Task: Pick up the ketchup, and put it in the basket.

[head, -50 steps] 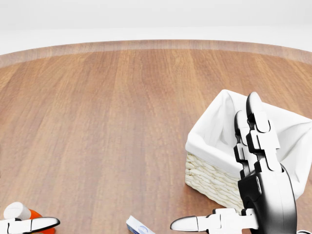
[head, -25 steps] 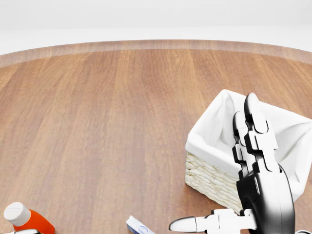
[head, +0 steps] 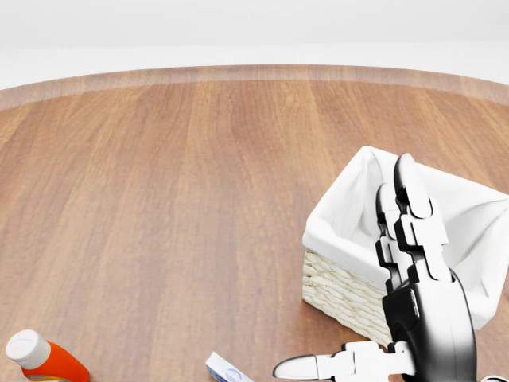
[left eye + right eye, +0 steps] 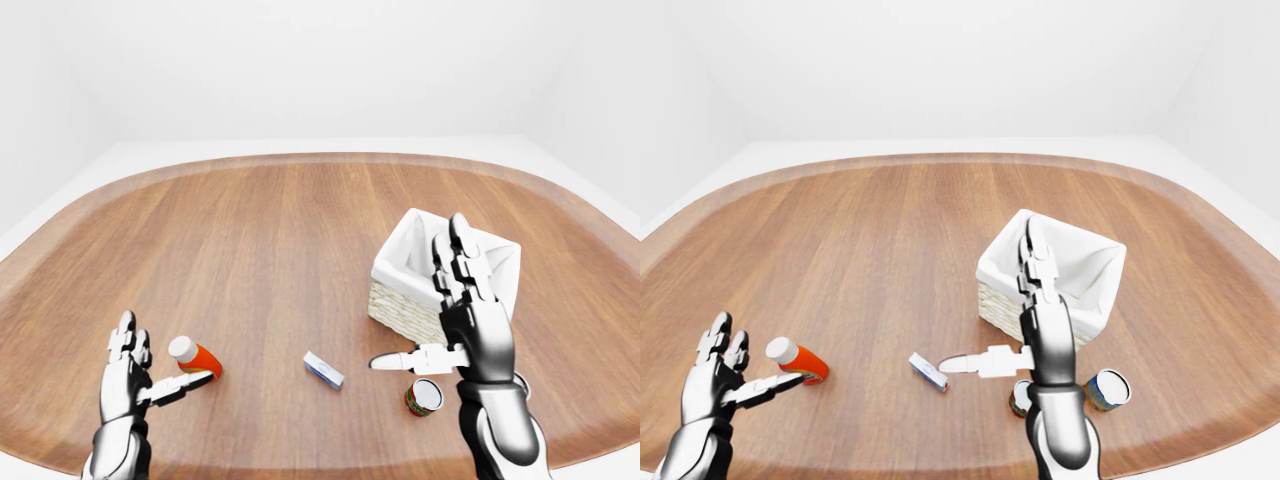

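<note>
Left-eye view: ketchup (image 4: 196, 356), lying on its side, just beyond the thumb tip of the left hand (image 4: 135, 372), fingers spread, nothing held; likely light, smooth, slippery plastic, best gripped mid-body. Head view: right hand (image 3: 398, 286), fingers apart, upright beside the basket (image 3: 342, 290). Right-eye view: small box (image 4: 929, 371) near right thumb.
</note>
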